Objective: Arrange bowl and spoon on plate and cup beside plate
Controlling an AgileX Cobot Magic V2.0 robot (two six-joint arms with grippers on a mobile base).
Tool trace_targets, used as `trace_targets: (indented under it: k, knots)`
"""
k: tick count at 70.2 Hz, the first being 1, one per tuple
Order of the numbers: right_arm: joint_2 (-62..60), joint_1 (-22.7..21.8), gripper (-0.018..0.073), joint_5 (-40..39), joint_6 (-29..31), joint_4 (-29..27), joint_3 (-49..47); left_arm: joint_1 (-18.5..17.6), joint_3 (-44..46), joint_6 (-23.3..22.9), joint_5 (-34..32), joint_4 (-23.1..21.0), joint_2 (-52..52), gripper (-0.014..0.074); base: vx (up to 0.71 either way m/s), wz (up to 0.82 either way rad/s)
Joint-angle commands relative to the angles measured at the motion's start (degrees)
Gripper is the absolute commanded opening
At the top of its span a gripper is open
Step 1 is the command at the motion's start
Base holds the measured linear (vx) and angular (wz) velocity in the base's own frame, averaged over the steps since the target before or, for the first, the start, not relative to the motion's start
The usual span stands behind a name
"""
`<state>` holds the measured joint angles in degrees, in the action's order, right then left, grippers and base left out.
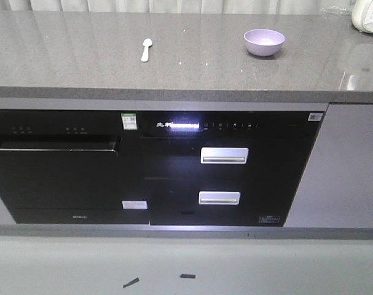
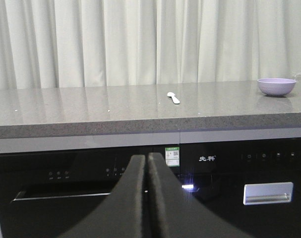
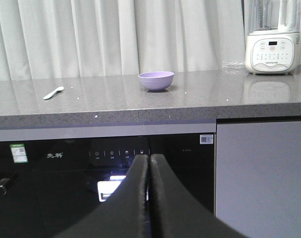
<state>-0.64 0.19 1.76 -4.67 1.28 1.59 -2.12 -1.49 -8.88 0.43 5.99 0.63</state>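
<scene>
A long grey stone worktop (image 1: 63,55) runs in front of pale curtains (image 2: 90,39), with black built-in kitchen appliances (image 1: 69,166) under it. On the worktop I see only two of the task's things: the white spoon (image 1: 147,49) lies flat toward the left, and the lavender bowl (image 1: 264,42) stands upright toward the right, well apart from it. A white blender (image 3: 272,47) stands at the far right end. The plate and the cup I cannot find in any view; maybe they are outside the pictures. The left gripper (image 2: 147,157) is held higher than the worktop, its fingers pressed together with nothing between them. The right gripper (image 3: 150,157) is the same, closed and empty, also higher than the worktop. So, in my judgement, the task is at its very beginning — bowl and spoon are not on a plate, and no cup is placed. All steps are left to do.
</scene>
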Motion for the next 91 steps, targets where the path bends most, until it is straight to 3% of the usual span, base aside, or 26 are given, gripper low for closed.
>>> trace_targets:
  k: [1,91]
  knots:
    - [-0.58,0.03,-0.0006,-4.35,-0.03,0.03,0.21,0.12,0.48,0.03,-4.12,-0.23,0.78,-0.0006,0.34,-0.06]
    - [-0.58,0.03,-0.0006,-4.42,-0.03,0.03,0.21,0.12,0.48,0.03,-4.12,-0.23,0.78,-0.0006,0.29,-0.06]
